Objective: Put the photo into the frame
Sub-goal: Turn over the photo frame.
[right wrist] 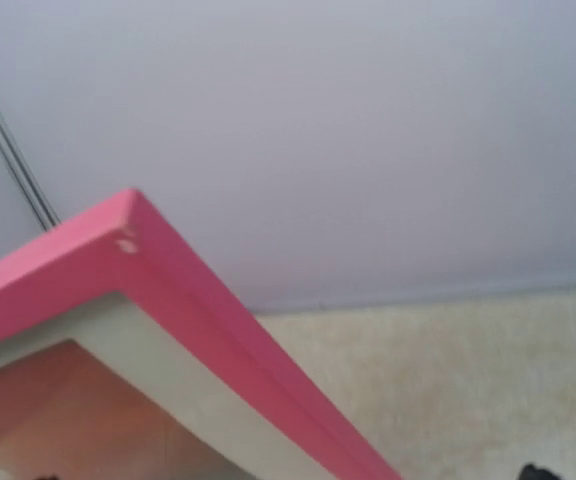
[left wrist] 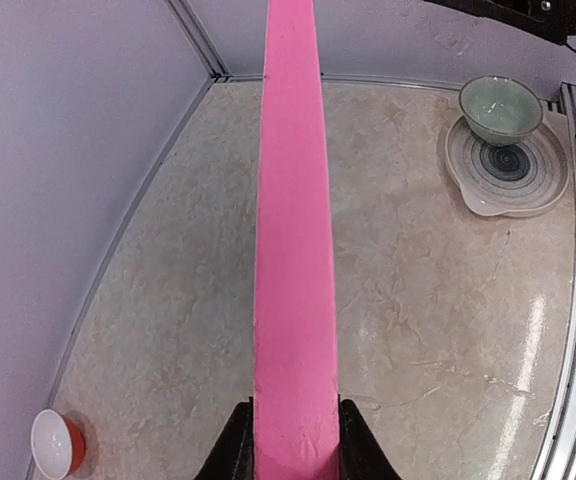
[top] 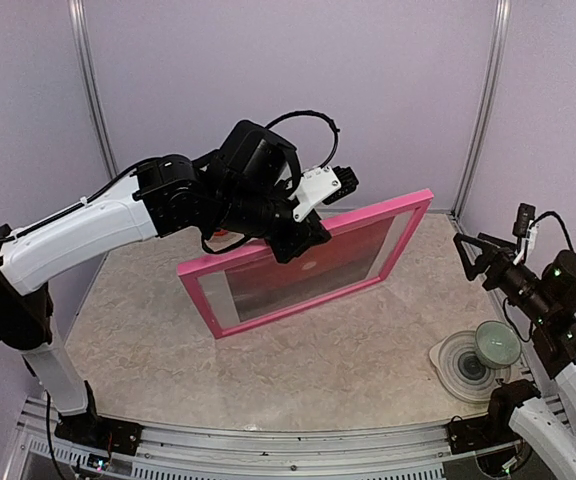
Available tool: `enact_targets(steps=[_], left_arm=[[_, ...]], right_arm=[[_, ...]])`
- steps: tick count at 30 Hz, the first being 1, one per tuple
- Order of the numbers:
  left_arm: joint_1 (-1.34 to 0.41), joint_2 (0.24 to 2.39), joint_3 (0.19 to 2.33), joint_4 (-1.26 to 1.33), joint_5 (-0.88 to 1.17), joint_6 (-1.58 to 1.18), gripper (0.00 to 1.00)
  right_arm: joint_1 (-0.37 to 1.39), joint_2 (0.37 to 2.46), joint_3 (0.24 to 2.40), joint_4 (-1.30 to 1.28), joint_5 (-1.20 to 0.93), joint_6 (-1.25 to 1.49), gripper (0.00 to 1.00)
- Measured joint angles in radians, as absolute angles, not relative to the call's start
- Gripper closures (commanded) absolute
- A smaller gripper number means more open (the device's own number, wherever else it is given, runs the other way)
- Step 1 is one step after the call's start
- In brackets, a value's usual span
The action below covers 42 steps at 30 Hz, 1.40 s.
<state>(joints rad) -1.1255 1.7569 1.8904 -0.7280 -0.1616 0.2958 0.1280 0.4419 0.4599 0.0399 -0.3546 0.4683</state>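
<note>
Pinches the tilted frame [top: 268,321] in left hand [top: 303,240], right hand [top: 471,257] wide at 3 o'clock; risks photo [top: 268,285] sliding out through tilt.

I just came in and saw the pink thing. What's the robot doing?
The left pincer grips the pink frame by its top edge, holding it upright over the table. The red sunset photo shows inside it, behind a white border. The right pincer hangs open near the frame's right corner, touching nothing.

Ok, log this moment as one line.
left gripper: shut on frame, held on edge | right gripper: open, empty | photo: inside frame
</note>
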Motion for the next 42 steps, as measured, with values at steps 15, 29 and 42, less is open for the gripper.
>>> enact_targets(steps=[15,29,42], left_arm=[[-0.913,1.759,1.971,-0.803,0.213,0.144,1.00],[-0.731,1.872,2.085,-0.857,0.522,0.091,1.00],[-0.621,2.004,2.112,-0.872,0.720,0.001,1.00]], right_arm=[[0.128,0.619,0.327,0.325,-0.458,0.486,0.01],[0.128,1.348,0.498,0.788,-0.762,0.434,0.05],[0.128,1.854,0.810,1.069,-1.167,0.505,0.23]])
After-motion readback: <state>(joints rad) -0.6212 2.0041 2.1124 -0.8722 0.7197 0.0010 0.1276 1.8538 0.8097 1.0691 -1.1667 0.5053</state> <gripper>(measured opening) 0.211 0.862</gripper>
